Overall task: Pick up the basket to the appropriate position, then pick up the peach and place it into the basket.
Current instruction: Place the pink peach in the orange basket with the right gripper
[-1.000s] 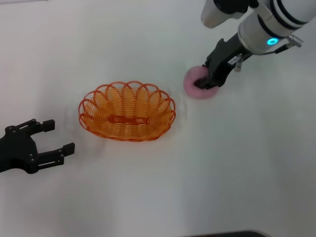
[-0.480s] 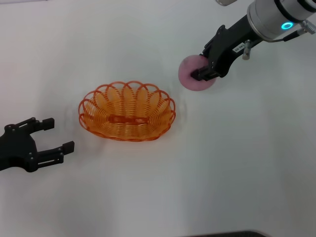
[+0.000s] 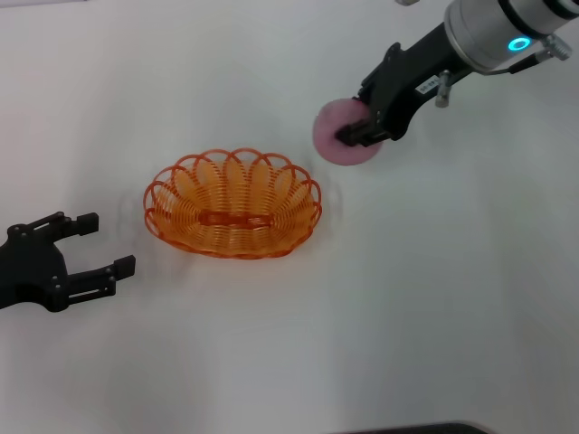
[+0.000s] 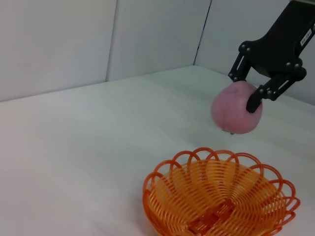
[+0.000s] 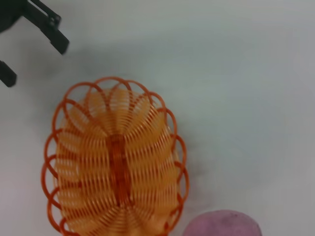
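The orange wire basket [image 3: 232,203] stands empty on the white table, left of centre; it also shows in the left wrist view [image 4: 219,196] and the right wrist view [image 5: 115,160]. My right gripper [image 3: 359,129] is shut on the pink peach [image 3: 333,132] and holds it above the table, to the back right of the basket. The peach shows lifted in the left wrist view [image 4: 235,108] and at the edge of the right wrist view [image 5: 222,224]. My left gripper [image 3: 101,242] is open and empty, low at the left, apart from the basket.
The white table [image 3: 434,298] spreads around the basket. Pale wall panels [image 4: 98,39] rise behind the table in the left wrist view.
My right gripper has lifted the peach off the table and carried it left, toward the basket. The basket and the left gripper have not moved.
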